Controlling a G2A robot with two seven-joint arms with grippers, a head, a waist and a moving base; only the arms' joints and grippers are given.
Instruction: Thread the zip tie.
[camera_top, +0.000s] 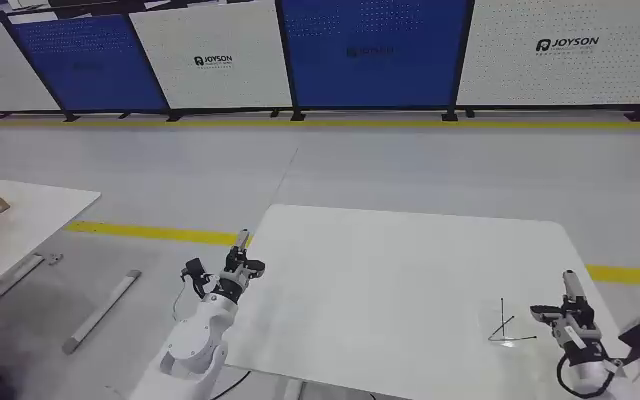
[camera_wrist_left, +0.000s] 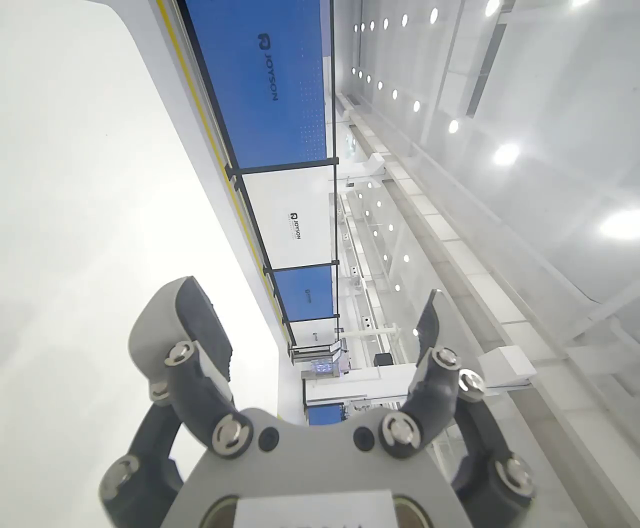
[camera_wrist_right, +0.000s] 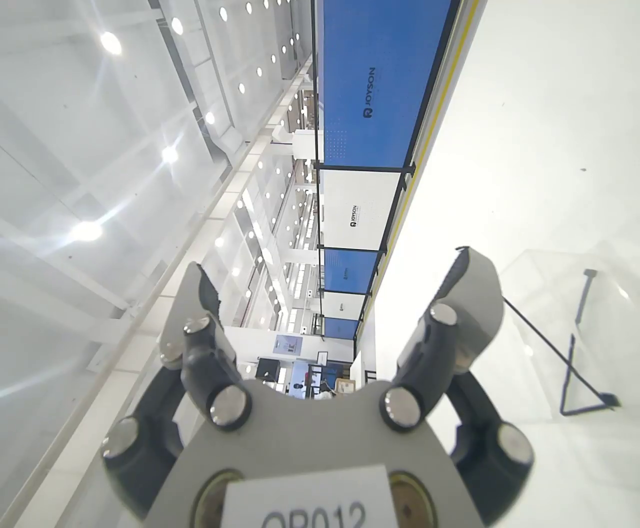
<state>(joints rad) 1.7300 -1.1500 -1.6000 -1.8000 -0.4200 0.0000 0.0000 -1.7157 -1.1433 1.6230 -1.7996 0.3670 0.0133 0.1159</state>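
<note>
Right hand (camera_wrist_right: 332, 265) agape near zip ties (camera_wrist_right: 569, 364), left hand (camera_wrist_left: 310, 290) agape, both seemingly level.

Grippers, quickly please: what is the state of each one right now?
Left gripper: open, holding nothing.
Right gripper: open, holding nothing.

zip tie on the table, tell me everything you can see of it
The zip tie shows as thin black plastic strips lying flat and crossed in a loose triangle, with small square heads at two ends. I cannot tell how many ties there are. They rest on what looks like a clear sheet on the white table, toward the side where the open right gripper is. The gripper does not touch them.
</note>
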